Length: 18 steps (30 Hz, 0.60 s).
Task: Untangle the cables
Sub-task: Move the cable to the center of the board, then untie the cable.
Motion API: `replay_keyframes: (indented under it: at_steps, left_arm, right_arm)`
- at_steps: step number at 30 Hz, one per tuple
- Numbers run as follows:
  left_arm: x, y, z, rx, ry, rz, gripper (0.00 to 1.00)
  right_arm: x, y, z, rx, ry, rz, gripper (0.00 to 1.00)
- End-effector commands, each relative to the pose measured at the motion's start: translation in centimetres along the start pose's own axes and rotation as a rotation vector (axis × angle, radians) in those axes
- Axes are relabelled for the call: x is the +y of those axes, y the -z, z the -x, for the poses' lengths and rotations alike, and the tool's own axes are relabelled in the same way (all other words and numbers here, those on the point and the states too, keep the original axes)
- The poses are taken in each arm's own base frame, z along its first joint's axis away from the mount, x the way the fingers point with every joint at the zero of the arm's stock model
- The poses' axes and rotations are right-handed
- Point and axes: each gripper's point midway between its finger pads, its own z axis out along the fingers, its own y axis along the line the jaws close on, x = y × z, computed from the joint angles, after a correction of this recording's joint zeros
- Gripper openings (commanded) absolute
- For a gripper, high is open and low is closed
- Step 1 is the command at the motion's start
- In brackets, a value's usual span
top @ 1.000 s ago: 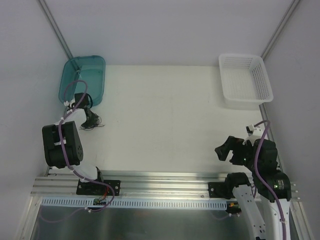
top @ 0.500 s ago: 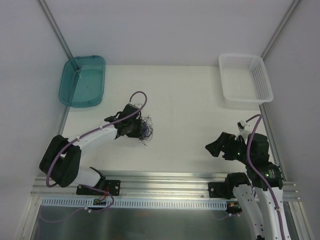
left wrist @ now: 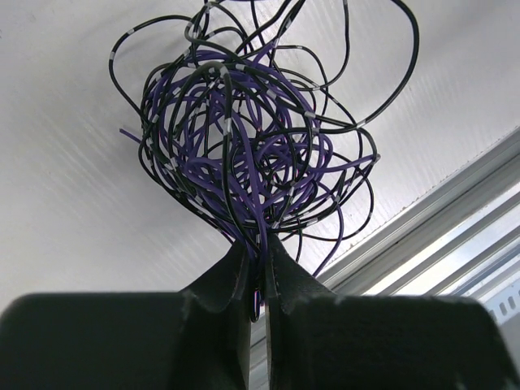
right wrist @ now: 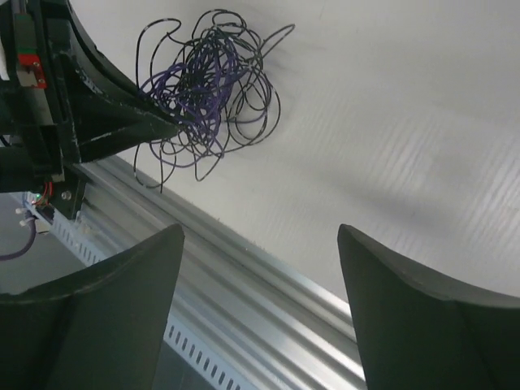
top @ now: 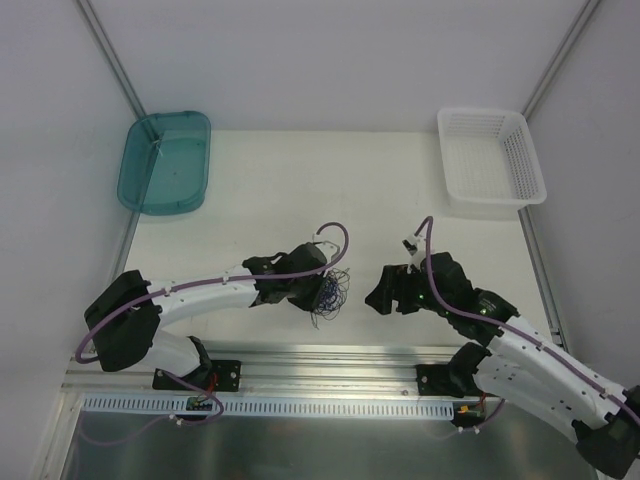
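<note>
Cables (left wrist: 244, 146) in a purple-black tangle, pinched by left tool (left wrist: 257, 272), right tool (right wrist: 260, 236) fingers apart nearby

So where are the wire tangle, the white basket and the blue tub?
cables (left wrist: 236, 154), left wrist view, middle of the tangle.
basket (top: 490, 207), top view, its near wall.
tub (top: 165, 165), top view, its bare floor.
</note>
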Motion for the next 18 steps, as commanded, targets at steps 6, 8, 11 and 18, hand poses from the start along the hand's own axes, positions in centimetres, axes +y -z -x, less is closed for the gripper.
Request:
replay_keyframes:
  at_steps: [6,8,11,18]
  left_arm:
    - [-2.0,0.7,1.0,-0.077,0.100,-0.035,0.02]
    - [-2.2,0.7,1.1,-0.089,0.117,-0.042,0.02]
    - [-2.3,0.9,1.5,-0.106,0.143,-0.047,0.01]
    - [-3.0,1.1,1.7,-0.122,0.194,-0.079,0.01]
  right_arm:
    - [3.6,-4.3,2.7,-0.170,0.007,0.085,0.62]
    - [4.0,-5.3,2.7,-0.166,0.014,0.098,0.58]
    - [4.6,-6.3,2.8,-0.169,0.019,0.125,0.54]
    - [5.5,-8.2,2.7,-0.138,0.038,0.158,0.49]
